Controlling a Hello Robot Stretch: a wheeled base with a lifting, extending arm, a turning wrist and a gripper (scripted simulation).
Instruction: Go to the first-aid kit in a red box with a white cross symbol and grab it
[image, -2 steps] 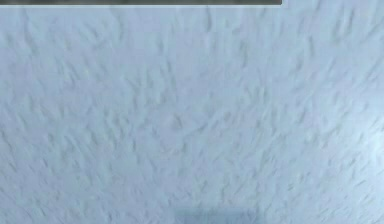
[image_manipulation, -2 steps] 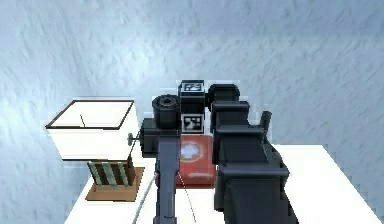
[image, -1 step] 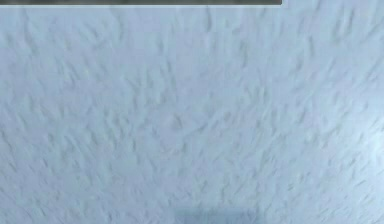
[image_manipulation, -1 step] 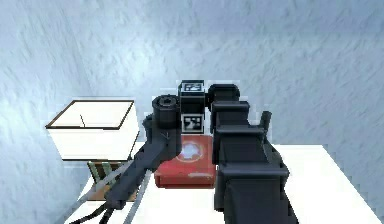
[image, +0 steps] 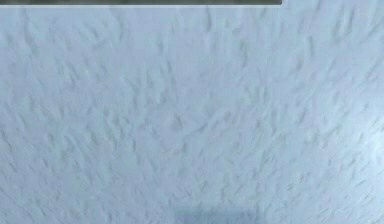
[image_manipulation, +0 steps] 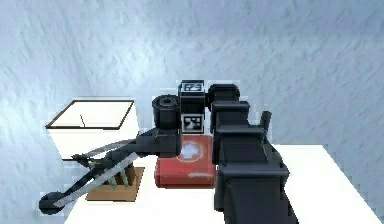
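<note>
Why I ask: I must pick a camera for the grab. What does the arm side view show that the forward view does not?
Arm side view: the arm, the gripper, and a red box with a white cross on a white table, beside a white container and a brown stand. I cannot tell whether the gripper holds anything.
Forward view: a dark strip along its top edge.
Both: a pale textured wall.

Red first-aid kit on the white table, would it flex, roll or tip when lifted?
The first-aid kit looks flat-sided and hard-edged, so probably stiff and unlikely to roll. It lies low on the table, so tipping seems unlikely.
</note>
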